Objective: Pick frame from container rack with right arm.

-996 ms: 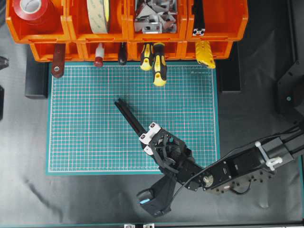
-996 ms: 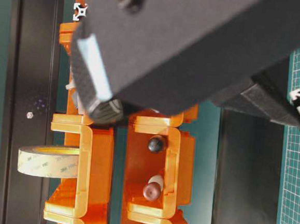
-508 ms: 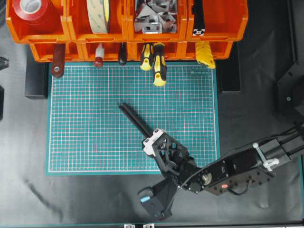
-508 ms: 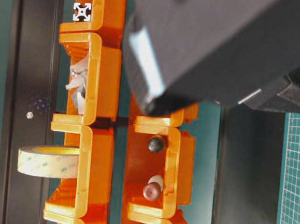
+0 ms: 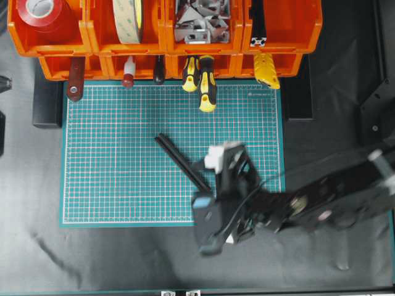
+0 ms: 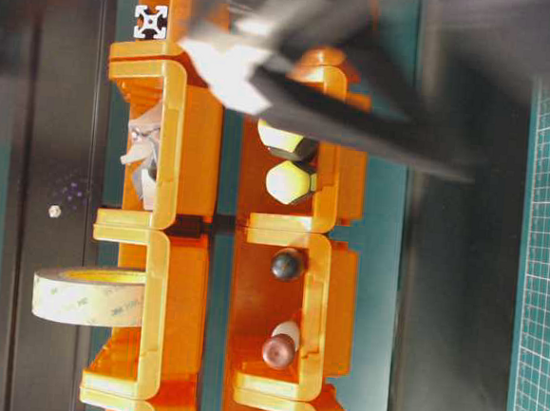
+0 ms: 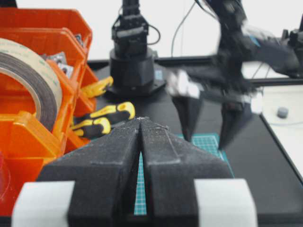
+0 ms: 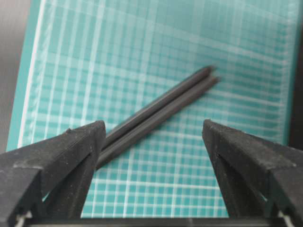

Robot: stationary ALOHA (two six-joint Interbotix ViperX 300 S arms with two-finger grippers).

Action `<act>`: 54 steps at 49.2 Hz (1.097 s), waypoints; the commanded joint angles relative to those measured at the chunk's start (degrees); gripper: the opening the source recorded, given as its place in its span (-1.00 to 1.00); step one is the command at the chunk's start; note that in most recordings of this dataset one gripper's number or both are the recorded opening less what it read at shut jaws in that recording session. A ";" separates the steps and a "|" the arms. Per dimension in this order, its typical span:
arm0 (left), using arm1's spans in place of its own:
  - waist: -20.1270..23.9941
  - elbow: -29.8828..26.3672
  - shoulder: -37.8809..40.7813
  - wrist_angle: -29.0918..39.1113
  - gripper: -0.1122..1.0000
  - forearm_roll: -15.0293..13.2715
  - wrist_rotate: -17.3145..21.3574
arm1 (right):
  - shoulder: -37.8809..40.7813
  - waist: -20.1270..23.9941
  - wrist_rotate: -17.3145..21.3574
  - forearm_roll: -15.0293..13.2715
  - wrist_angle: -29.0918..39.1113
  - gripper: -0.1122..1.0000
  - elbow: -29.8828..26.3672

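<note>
Right wrist view: right tool (image 8: 154,156) wide open, empty.

Workshop bench, orange tool bins (image 5: 166,37), green cutting mat (image 5: 117,154), screwdrivers (image 5: 207,86)

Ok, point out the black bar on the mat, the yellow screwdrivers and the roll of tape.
black bar (image 5: 179,159): overhead view, middle of its length on the mat.
yellow screwdrivers (image 5: 207,86): overhead view, handle of the longer one.
roll of tape (image 6: 87,295): table-level view, its outer band.
</note>
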 commanded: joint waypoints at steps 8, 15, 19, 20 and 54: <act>-0.09 -1.49 0.44 -0.09 -0.79 0.18 -0.09 | -15.12 -2.37 3.43 -0.79 -7.47 0.65 4.39; -0.09 -1.49 0.62 -0.09 -0.79 0.18 -0.18 | -21.97 -4.13 4.75 -0.70 -13.97 0.65 8.88; -0.09 -1.49 0.53 -0.18 -0.79 0.18 -0.18 | -26.10 -5.45 5.27 -0.44 -17.40 0.65 12.04; -0.09 -1.49 0.53 -0.09 -0.79 0.18 -0.18 | -26.89 -5.71 5.45 -0.44 -17.93 0.65 12.74; -0.09 -1.58 0.44 -0.09 -0.79 0.18 -0.18 | -58.89 -11.95 10.46 -0.35 -16.26 0.65 29.71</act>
